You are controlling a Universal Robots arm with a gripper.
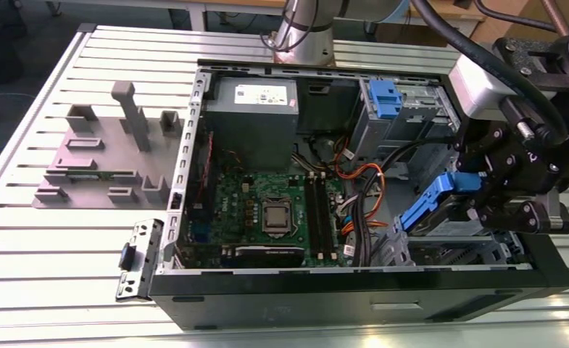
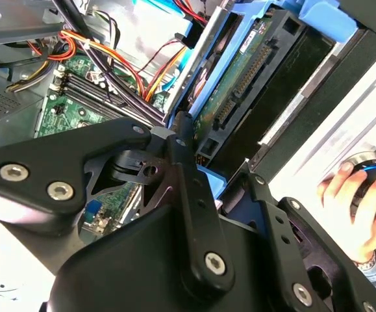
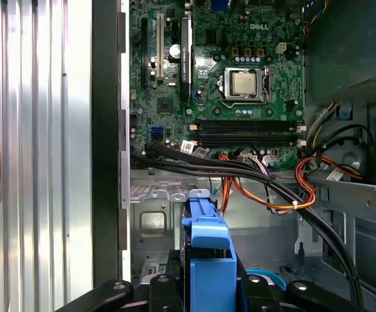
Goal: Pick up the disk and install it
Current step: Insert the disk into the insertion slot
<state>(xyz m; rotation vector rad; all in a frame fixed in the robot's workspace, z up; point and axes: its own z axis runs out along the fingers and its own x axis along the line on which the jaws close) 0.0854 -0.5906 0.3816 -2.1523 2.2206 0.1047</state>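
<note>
Gripper (image 1: 478, 199) at right of the exterior view, jaws pinching the disk (image 1: 437, 210) by its blue bracket. Disk is lifted, tilted, hanging over the drive bay (image 1: 458, 250) in the case's lower right corner, not yet seated. Pick-up judged done; install remains. A hand (image 2: 356, 208) rests at right edge of the second wrist view, outside the computer case (image 1: 362, 297).

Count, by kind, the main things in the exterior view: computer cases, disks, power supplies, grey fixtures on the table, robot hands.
Case: 1
Disk, held in the hand: 1
Power supply: 1
Grey fixture: 1
Hand: 1
Total: 5
</note>
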